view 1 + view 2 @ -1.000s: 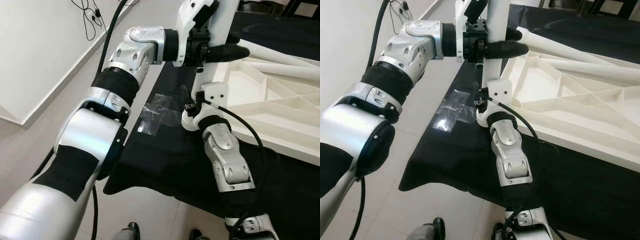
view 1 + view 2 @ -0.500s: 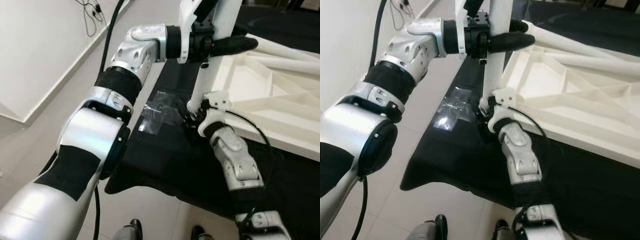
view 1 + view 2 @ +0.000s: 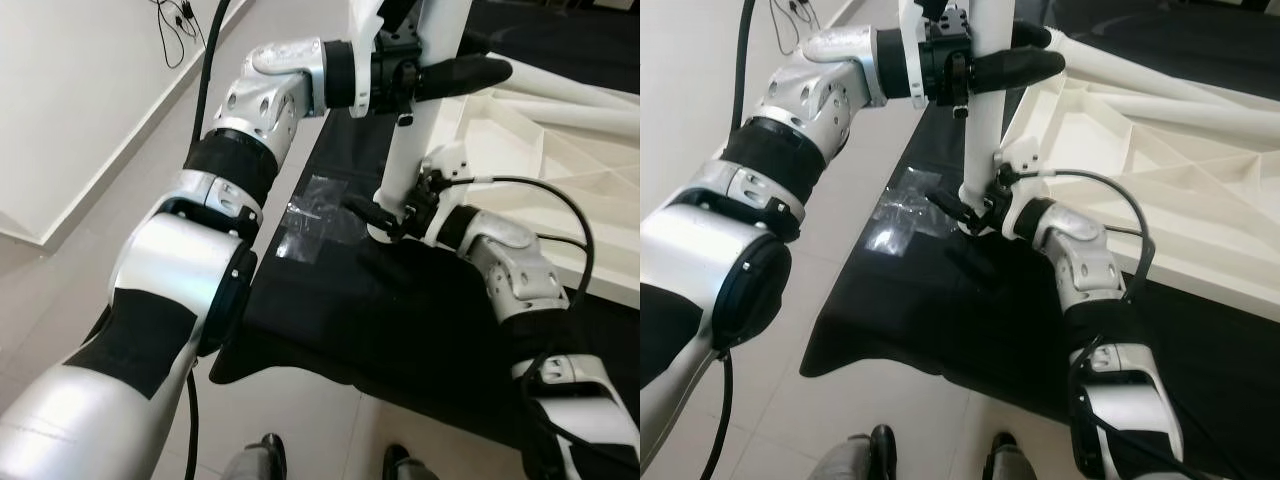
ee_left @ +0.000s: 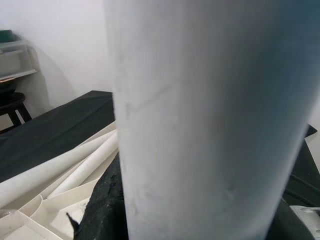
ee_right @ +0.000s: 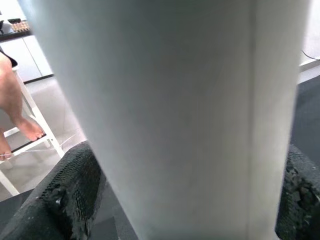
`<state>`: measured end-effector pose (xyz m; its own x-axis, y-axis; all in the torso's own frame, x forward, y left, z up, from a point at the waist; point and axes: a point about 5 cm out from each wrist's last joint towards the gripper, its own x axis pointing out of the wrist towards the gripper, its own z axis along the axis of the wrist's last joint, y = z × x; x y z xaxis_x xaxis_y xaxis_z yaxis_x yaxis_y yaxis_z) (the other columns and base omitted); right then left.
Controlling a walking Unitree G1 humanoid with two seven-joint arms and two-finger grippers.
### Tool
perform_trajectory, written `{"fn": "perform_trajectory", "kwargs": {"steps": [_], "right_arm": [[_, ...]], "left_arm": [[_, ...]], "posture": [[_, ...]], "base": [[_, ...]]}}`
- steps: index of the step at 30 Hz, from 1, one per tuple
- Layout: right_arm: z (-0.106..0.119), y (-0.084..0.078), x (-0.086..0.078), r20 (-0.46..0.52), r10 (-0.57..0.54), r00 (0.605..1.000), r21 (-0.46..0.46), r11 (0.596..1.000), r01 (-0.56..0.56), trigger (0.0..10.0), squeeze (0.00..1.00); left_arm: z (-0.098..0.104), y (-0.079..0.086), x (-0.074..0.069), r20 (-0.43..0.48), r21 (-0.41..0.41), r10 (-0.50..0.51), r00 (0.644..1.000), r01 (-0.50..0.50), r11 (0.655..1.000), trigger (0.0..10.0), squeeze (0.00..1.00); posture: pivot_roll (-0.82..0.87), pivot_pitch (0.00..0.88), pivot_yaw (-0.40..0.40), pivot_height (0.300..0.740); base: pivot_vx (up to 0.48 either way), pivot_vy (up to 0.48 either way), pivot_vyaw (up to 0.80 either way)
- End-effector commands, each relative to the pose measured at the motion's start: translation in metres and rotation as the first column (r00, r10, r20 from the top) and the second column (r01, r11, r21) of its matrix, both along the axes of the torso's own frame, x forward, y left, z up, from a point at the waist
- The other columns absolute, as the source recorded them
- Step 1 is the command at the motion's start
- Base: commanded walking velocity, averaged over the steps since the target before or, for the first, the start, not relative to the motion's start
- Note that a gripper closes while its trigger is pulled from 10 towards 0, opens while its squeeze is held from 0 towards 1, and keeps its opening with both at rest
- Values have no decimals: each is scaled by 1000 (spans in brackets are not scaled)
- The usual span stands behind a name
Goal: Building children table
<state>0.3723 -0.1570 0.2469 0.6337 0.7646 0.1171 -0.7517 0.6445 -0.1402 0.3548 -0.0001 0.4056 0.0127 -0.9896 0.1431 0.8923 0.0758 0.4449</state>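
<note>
**A:** Where do your grippers sit on the table leg?

**B:** Your left gripper (image 3: pixel 440 75) is clamped on the white table leg (image 3: pixel 410 150) high up, one black finger (image 3: pixel 465 72) wrapped across its front face; in the left wrist view the leg (image 4: pixel 210 120) stands right against the black pads (image 4: pixel 102 210) on both sides. Your right gripper (image 3: pixel 965 212) is at the leg's foot, fingers open round the lower end just above the tabletop's corner; the right wrist view has the leg (image 5: pixel 185 115) between its two rough black pads (image 5: pixel 70 192), with a gap beside it.

**A:** And how does the leg stand?

**B:** Upright, its foot on the corner of the white tabletop; you have it held at the top, with your right gripper open round the bottom.

**A:** What lies round the leg?

**B:** Under it and out to the right-arm side, is the white tabletop (image 3: pixel 1160 170) lying underside up, its ribs showing; more white legs (image 3: pixel 1160 90) lie across the tabletop, beyond the held leg. On the other side of the leg, near its foot, a clear plastic bag (image 3: pixel 315 215) lies flat on the cloth; past the cloth's edge is pale tiled floor (image 3: pixel 100 240). Well apart from the leg, black cables (image 3: pixel 175 20) hang against the white wall (image 3: pixel 60 90). In the right wrist view, behind the leg, you can see a person's bare feet (image 5: pixel 20 127) by a white stool leg (image 5: pixel 37 122).
</note>
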Motion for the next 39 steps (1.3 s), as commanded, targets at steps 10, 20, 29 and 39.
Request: {"fn": "perform_trajectory", "kwargs": {"steps": [10, 20, 29, 39], "right_arm": [[31, 13, 7, 59, 232, 971, 55, 970, -235, 10000, 0], [53, 6, 14, 148, 213, 966, 60, 973, -224, 10000, 0], [53, 9, 9, 137, 352, 926, -8, 935, -355, 1529, 0], [53, 12, 11, 131, 393, 910, -71, 919, -387, 0, 0]], "left_arm": [[-8, -13, -6, -23, 49, -89, 996, 90, 995, 0, 0], [-10, -10, -6, -35, 33, -101, 994, 103, 994, 0, 0], [-9, -10, -6, -40, 27, -105, 994, 107, 994, 0, 0], [-10, -8, -5, -49, 19, -97, 994, 98, 995, 0, 0]], "posture": [[61, 290, 78, 740], [62, 295, 73, 740], [63, 295, 71, 740], [61, 297, 69, 740]], "base": [[0, 0, 0], [0, 0, 0], [0, 0, 0], [0, 0, 0]]}}
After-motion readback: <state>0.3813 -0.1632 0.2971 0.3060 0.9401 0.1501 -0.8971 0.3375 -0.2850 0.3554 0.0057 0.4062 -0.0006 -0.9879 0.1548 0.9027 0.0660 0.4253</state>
